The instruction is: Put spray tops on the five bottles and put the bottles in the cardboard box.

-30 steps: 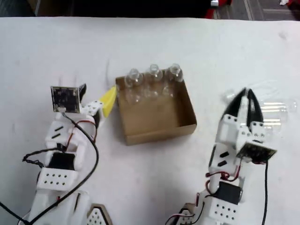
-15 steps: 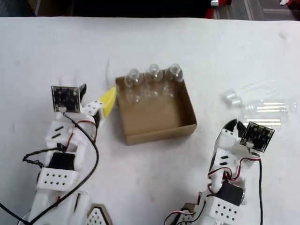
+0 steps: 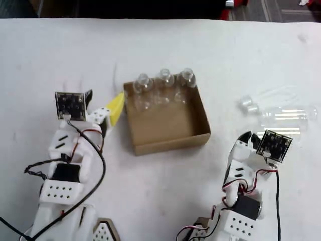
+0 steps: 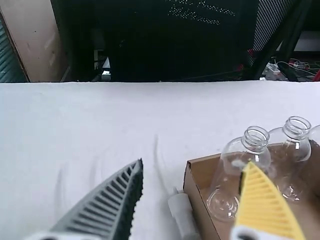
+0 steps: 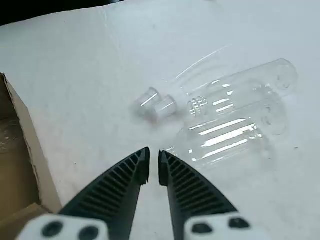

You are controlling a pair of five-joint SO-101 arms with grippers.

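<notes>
The cardboard box (image 3: 193,136) lies mid-table with three clear, topless bottles (image 3: 164,80) standing along its far wall. Two of them (image 4: 245,162) rise just beyond my left gripper (image 4: 194,166), which is open and empty beside the box's left wall (image 4: 192,182). A small white piece (image 4: 180,215) lies against that wall. Two more clear bottles (image 5: 235,115) lie side by side on the table to the right of the box, with two small clear caps (image 5: 155,103) next to their necks. My right gripper (image 5: 153,160) is shut and empty, a short way in front of them.
White table all around. The box's right wall (image 5: 25,145) stands close to my right gripper. Open table lies between the box and the lying bottles (image 3: 283,118). The far table edge meets a dark background.
My right arm has drawn back from the lying bottles toward the near edge, mostly in the first half second. The left arm, box and bottles have not moved.
</notes>
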